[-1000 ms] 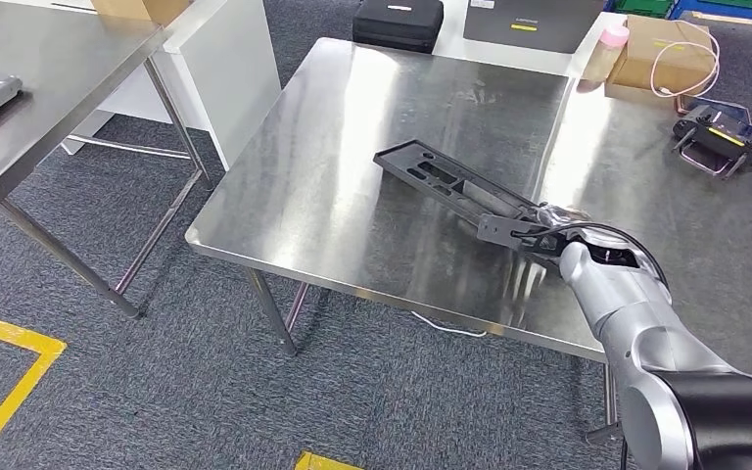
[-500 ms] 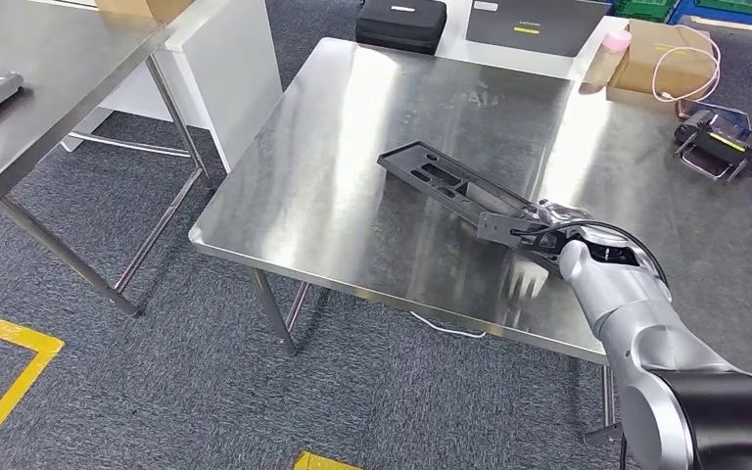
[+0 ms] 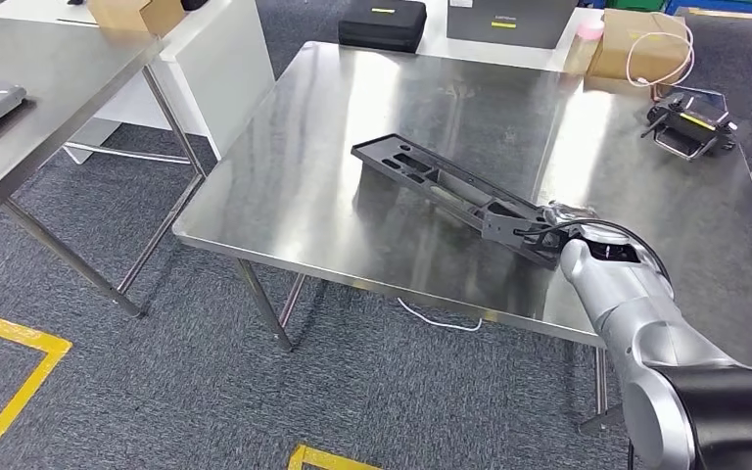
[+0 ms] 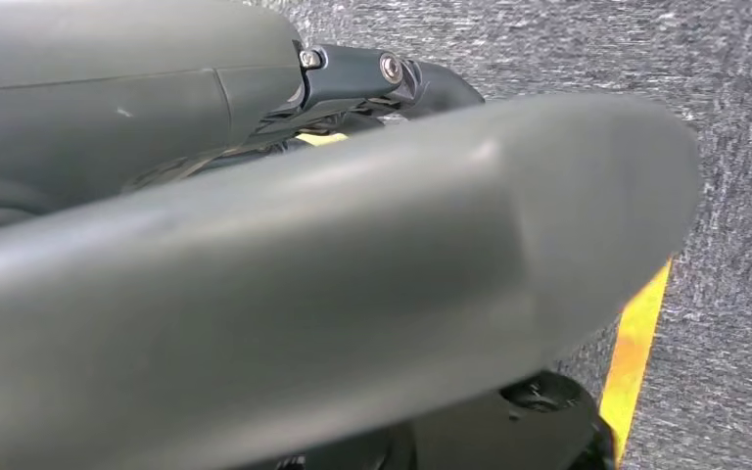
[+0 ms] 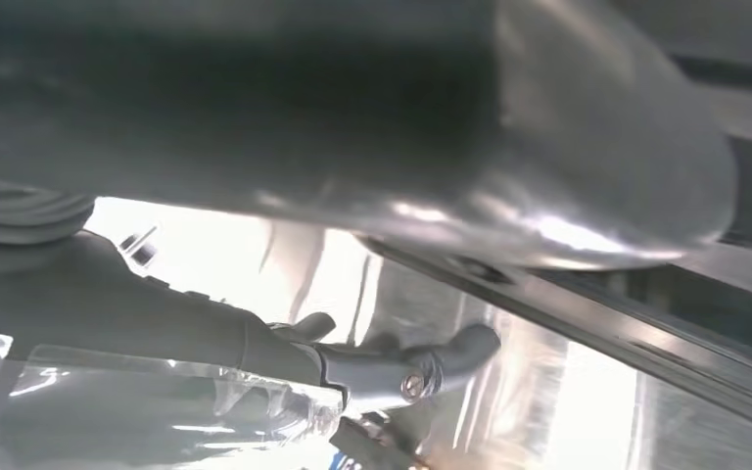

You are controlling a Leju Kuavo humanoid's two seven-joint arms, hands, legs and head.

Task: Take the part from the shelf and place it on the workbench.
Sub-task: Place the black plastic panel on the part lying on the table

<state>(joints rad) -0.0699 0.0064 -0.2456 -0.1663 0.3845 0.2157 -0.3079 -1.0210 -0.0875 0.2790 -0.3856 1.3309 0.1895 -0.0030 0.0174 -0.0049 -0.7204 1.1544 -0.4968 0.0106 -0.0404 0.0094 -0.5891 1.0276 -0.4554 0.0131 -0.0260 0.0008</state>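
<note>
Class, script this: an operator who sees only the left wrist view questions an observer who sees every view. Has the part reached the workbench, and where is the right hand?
Operator: I see grey carpet and a yellow line. Is the part on the workbench?
Observer: No. In the head view the long black part is above the steel workbench, running slantwise toward its near right side.
Operator: Where is the right hand?
Observer: The right hand is at the part's near end. I cannot tell whether it grips the part.
</note>
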